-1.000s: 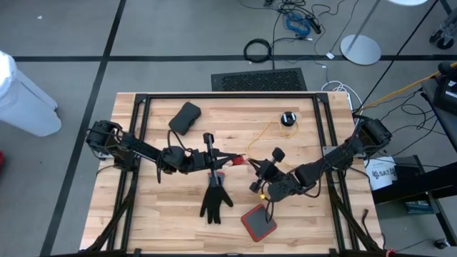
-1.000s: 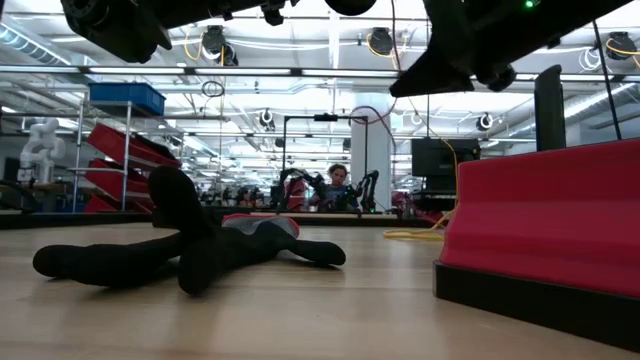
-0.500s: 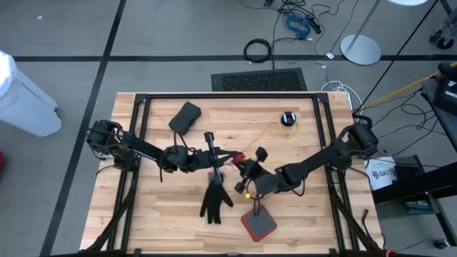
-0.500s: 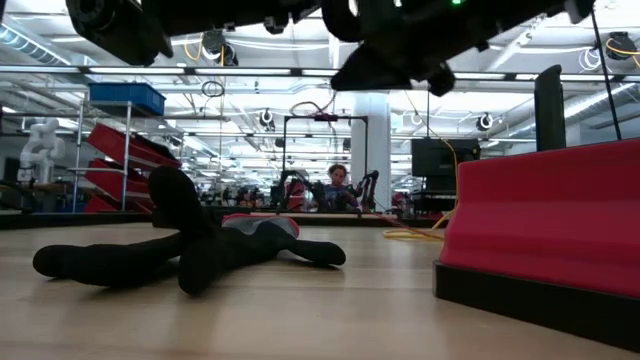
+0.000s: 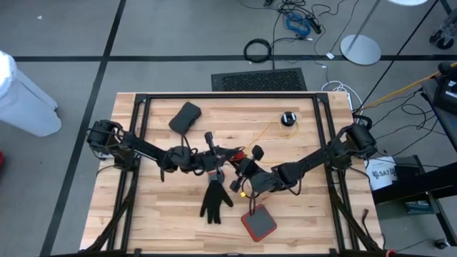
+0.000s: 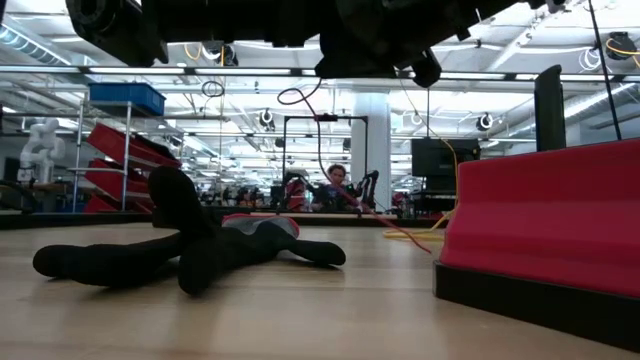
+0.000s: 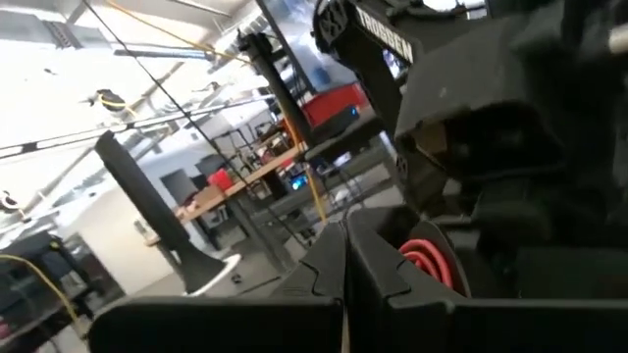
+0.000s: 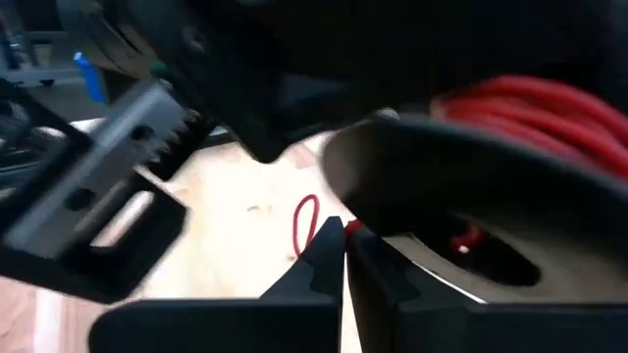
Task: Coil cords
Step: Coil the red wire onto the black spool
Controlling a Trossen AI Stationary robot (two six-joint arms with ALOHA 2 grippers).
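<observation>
Between both shut claws (image 5: pixel 232 158), red cord (image 5: pixel 265 130).

Grey floor (image 5: pixel 178 28) with dark lines; black floor mat (image 5: pixel 258 80) behind the table; ceiling lights (image 6: pixel 240 55) throughout the workshop hall.

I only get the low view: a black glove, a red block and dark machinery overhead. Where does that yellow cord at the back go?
Observer: From above, the yellow cord runs across the table to a small black puck near the far edge.
Operator: And the machinery overhead?
Observer: It is two arms. The left gripper and the right gripper are close together mid-table, just beyond the glove.
Operator: Are the grippers open?
Observer: No. Each wrist view shows its gripper shut.
</observation>
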